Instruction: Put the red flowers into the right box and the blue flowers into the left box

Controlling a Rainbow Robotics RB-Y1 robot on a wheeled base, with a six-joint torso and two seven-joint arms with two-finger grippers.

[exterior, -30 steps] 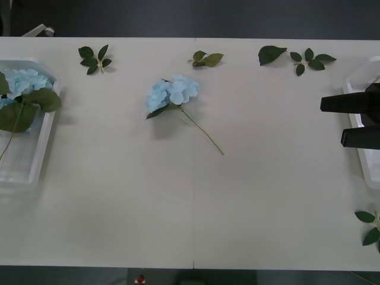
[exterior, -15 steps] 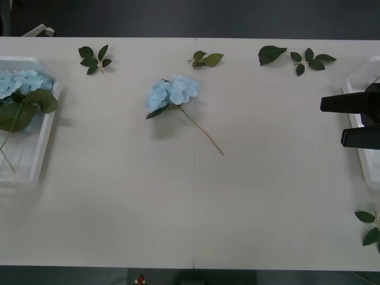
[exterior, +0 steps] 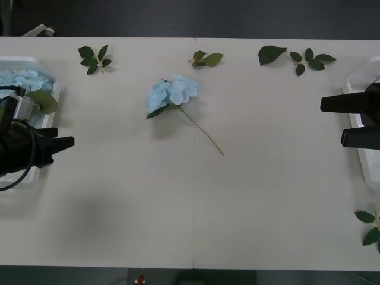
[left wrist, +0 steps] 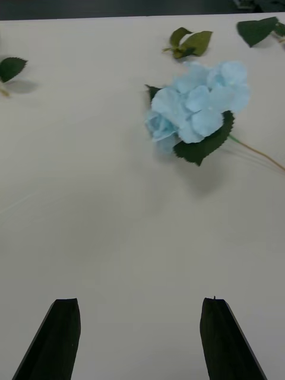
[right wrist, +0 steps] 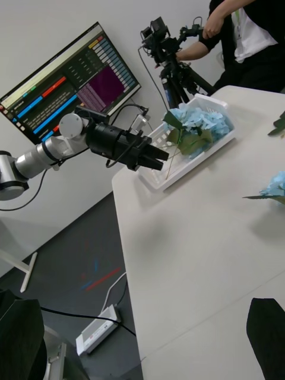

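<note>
Table [exterior: 196, 208], pale and rectangular, carries one loose blue flower [exterior: 173, 92] a little left of centre, toward the far half. Its bloom lies at the far-left end; the thin stem runs from it to the near right, so the long axis is diagonal, bloom pointing far-left. A dark leaf sits under the bloom on its near-left side. In the left wrist view the same blue flower [left wrist: 196, 110] lies ahead of the fingers, well apart from them.

Left box [exterior: 46, 127] stands at the table's left edge. Blue flowers in the box [exterior: 24, 80] lie heaped at its far end, with a broad green leaf on their near-right side. The right wrist view shows that heap [right wrist: 199, 123] with leaves and a stem draped toward the box's near end.

Left gripper [exterior: 66, 141] sits over the right rim of the left box, its fingers pointing right along the table. Its two black fingers [left wrist: 56, 341] are about half open with bare table between them; it holds nothing.

Right gripper [exterior: 332, 120] hangs at the table's right edge, over the left rim of the right box [exterior: 363, 77], fingers pointing left. The fingers stand clearly apart and hold nothing.

Loose leaf sprigs [exterior: 95, 58] lie along the far edge, with more at the far centre and far right, and one at the near right corner.
</note>
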